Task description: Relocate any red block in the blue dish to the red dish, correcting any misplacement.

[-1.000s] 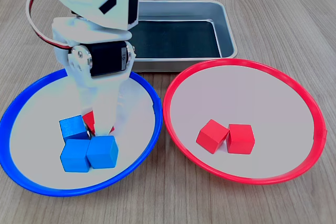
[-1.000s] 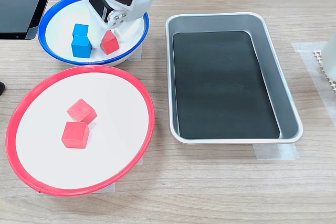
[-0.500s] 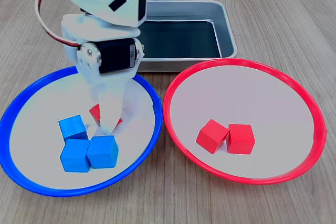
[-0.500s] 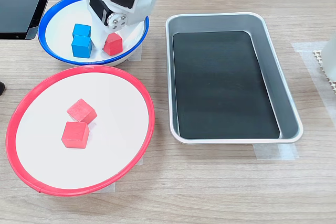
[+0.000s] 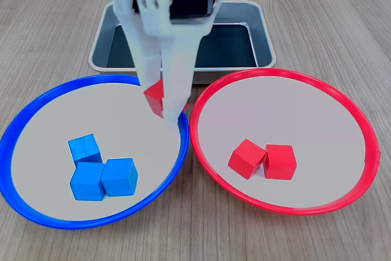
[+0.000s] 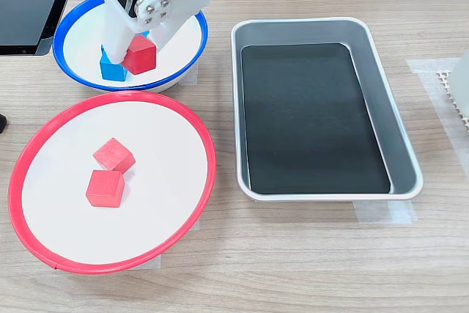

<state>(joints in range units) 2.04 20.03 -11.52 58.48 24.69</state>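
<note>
Fingers (image 5: 174, 99) of the gripper (image 6: 134, 53) are clamped on the red block (image 5: 155, 98), which has risen off the floor of the blue dish (image 5: 36, 99) since a second ago and now hangs above its inner edge nearest the red dish (image 5: 342, 99). Three blue cubes (image 5: 101, 169) stay put, as do two red cubes (image 5: 264, 158).

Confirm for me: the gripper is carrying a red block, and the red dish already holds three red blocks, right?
Not quite. The gripper does carry a red block, but the red dish holds two red blocks, not three; both exterior views show the pair side by side.
</note>
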